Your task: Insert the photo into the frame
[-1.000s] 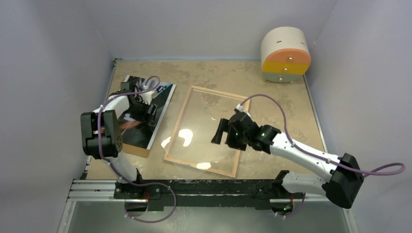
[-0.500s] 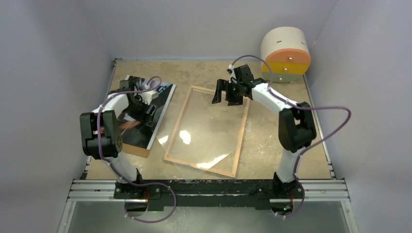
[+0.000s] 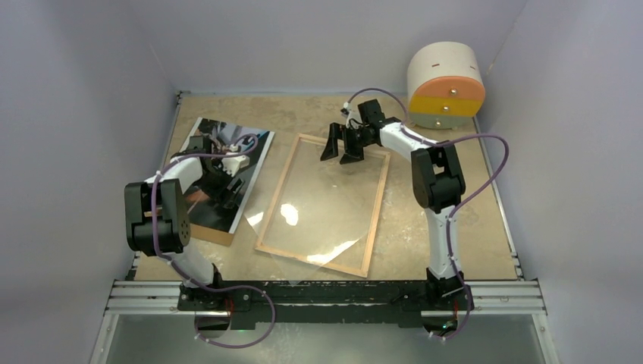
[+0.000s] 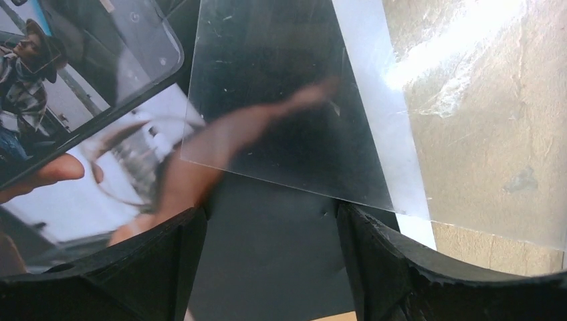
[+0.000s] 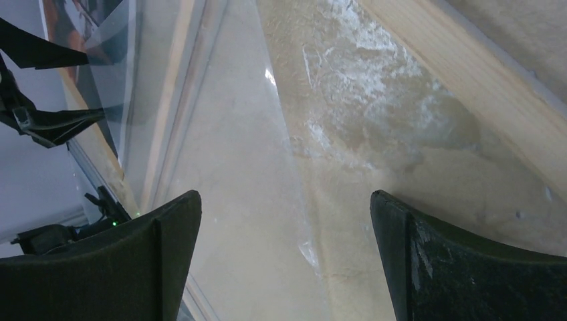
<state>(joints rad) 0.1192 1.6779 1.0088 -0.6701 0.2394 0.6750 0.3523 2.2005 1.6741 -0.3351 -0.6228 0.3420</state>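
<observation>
No legible txt, labels, brands or nos. in any view. Photo [image 3: 256,152], upper left of top view: pics only, incl. a phone screen w/ a person in left wrist view, no writing readable. Small chest of drawers, upper right: marks too small to read.

Photo [image 3: 256,149] white-bordered, dark picture with bluish, black and reddish-brown patches. Frame [image 3: 274,201] light wood colour, pane [image 3: 326,193] clear with white glare spots. Board [image 3: 213,236] plain brown. Worktop [image 3: 402,227] mottled beige-tan. Chest [image 3: 446,83] cream, orange drawer, yellow and green drawers below. Arms [image 3: 441,244] white with black joints, cables [image 3: 505,163] purple.
</observation>
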